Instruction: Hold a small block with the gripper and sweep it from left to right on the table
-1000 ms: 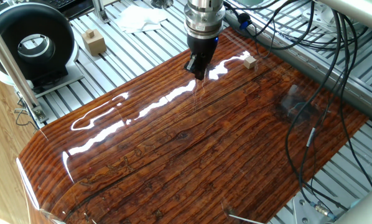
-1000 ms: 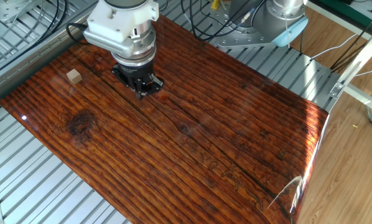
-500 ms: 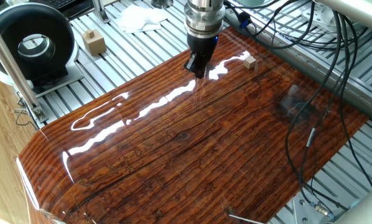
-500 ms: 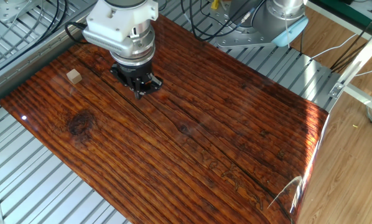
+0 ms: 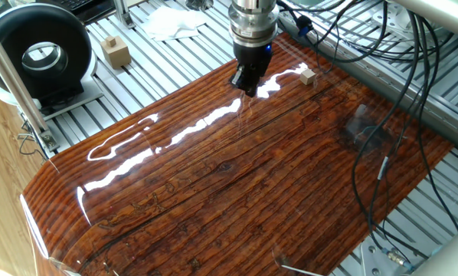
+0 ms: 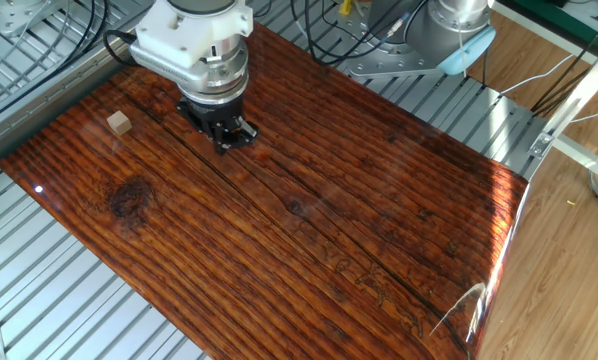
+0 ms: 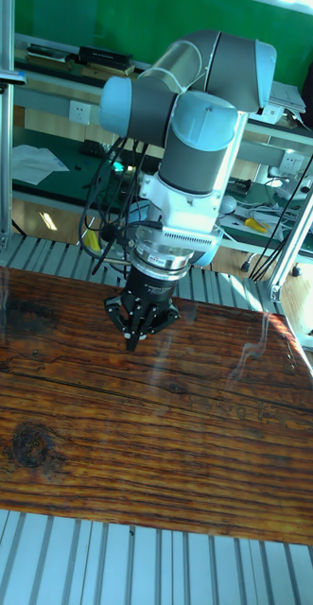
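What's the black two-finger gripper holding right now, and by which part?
Nothing. The black two-finger gripper hangs over the glossy reddish-brown board with fingers together and nothing between them. The tiny pale beige wooden cube sits apart on the board, untouched.

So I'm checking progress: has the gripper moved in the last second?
Yes, slightly. The gripper has shifted toward the small block, which lies untouched near the table edge.

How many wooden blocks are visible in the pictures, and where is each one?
2. The small block lies on the table near the gripper. A larger tan block sits on the aluminium frame.
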Available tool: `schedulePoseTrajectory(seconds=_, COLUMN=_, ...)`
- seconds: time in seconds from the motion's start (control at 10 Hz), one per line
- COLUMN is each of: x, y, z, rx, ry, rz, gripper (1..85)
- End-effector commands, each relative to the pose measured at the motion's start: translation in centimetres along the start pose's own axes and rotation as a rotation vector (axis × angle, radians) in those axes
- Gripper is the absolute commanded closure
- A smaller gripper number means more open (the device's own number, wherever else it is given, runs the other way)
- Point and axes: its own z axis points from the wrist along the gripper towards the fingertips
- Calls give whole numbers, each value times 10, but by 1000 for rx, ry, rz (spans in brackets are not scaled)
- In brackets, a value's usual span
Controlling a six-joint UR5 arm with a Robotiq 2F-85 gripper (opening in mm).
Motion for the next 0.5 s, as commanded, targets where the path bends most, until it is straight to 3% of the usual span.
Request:
schedulePoseTrajectory(seconds=0.0, x=-6, y=-8, z=15, rx=-97, ry=-30, rz=-12, gripper=807)
schedulePoseTrajectory(seconds=0.1, x=-4, y=-41, z=27, rx=-50, ry=-36, rz=-79, gripper=680)
schedulePoseTrajectory(seconds=0.3, x=1, y=-94, z=44, rx=38, ry=-15, rz=-118, gripper=663)
schedulePoseTrajectory(seconds=0.4, x=0, y=-115, z=49, rx=41, ry=-22, rz=-146, gripper=663)
